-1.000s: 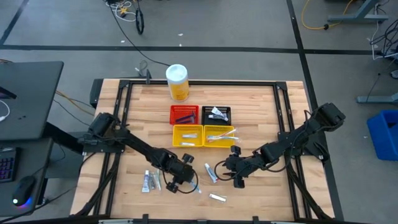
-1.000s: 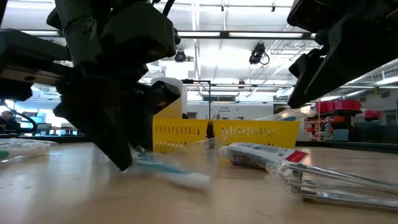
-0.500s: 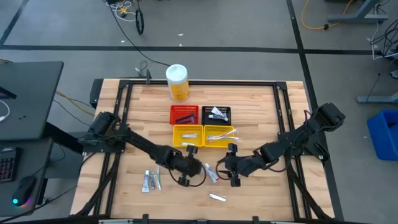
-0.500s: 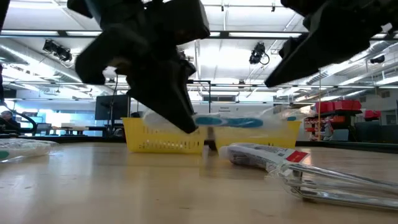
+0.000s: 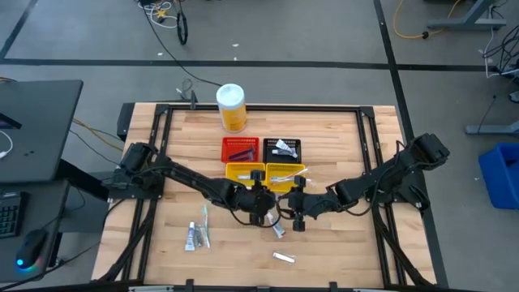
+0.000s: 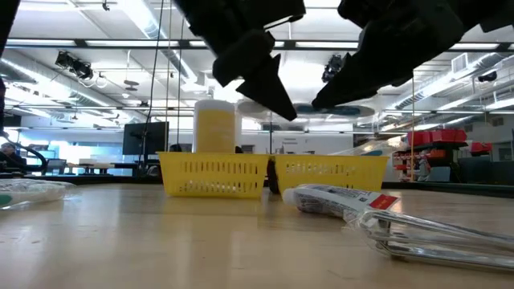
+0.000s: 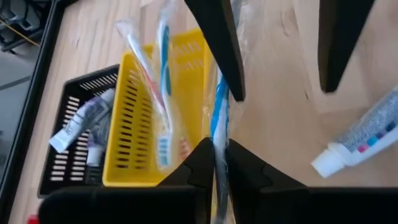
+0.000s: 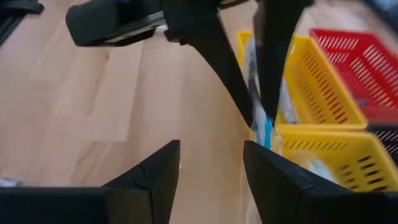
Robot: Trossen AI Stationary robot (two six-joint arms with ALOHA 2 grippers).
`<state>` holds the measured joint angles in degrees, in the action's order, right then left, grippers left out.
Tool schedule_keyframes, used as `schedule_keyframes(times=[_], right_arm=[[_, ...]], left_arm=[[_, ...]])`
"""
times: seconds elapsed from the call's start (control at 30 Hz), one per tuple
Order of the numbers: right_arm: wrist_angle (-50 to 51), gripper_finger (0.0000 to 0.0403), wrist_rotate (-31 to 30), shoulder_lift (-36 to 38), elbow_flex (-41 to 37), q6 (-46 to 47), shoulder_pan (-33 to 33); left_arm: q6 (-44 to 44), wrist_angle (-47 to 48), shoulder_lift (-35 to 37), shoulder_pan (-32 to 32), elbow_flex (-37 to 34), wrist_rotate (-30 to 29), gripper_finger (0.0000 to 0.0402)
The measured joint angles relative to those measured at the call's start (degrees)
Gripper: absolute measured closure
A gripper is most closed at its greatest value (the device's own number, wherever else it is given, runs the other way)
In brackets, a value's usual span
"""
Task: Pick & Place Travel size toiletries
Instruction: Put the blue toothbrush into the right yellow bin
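Toothbrush [image 7: 219,118], blue-striped and in a clear wrapper, sits pinched between the closed fingers of the left gripper [image 5: 261,200], which hangs above the table [image 5: 340,138] just in front of the two yellow baskets. In the left wrist view the brush runs from between the dark fingertips toward the right gripper's fingers, past the side of the right yellow basket [image 7: 134,124], where another wrapped toothbrush [image 7: 163,93] already lies. Beside that basket stands the black basket [image 7: 62,149] with small tubes [image 7: 78,121] inside.

Facing it, the right gripper [image 5: 295,207] hovers close by with its fingers spread apart and nothing between them; its fingertips [image 7: 339,43] show beyond the held brush in the left wrist view. From the right wrist view, the left gripper's fingers come down with a bit of blue visible at their tips, the yellow baskets and the red basket [image 8: 354,68] behind.

On the wood near the right gripper lies a white tube [image 5: 278,230] with coloured marks; another small tube [image 5: 282,258] lies nearer the front edge, and a cluster of tubes [image 5: 195,235] with a slim brush beside them rests front-left.

In the low view both grippers appear only as dark shapes cut off by the upper edge, and the held brush is hard to make out there. A tube [image 6: 337,199] and a clear-wrapped item [image 6: 434,237] lie in the foreground. The yellow canister [image 5: 231,107] stands at the back.
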<state>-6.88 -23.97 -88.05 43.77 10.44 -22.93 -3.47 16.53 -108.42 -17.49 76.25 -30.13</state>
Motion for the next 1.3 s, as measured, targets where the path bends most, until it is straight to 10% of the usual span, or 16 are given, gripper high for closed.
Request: schedule_keyframes(times=[0.37, 0.87, 1.3], right_arm=[[-4.2, 0.0230, -6.2, 0.0, 0.0, -14.5, 0.0], [1.4, 0.0223, -2.5, 0.0, 0.0, -5.3, 1.7], [5.5, 0.0328, -2.5, 0.0, 0.0, -2.7, 1.7]], left_arm=[[4.5, 1.9, 0.1, 1.0, 0.4, 5.3, 0.0366], [2.1, -0.6, 0.1, 1.1, 0.4, 1.4, 0.0366], [0.5, -2.4, 0.1, 1.0, 0.4, 2.8, 0.0362]])
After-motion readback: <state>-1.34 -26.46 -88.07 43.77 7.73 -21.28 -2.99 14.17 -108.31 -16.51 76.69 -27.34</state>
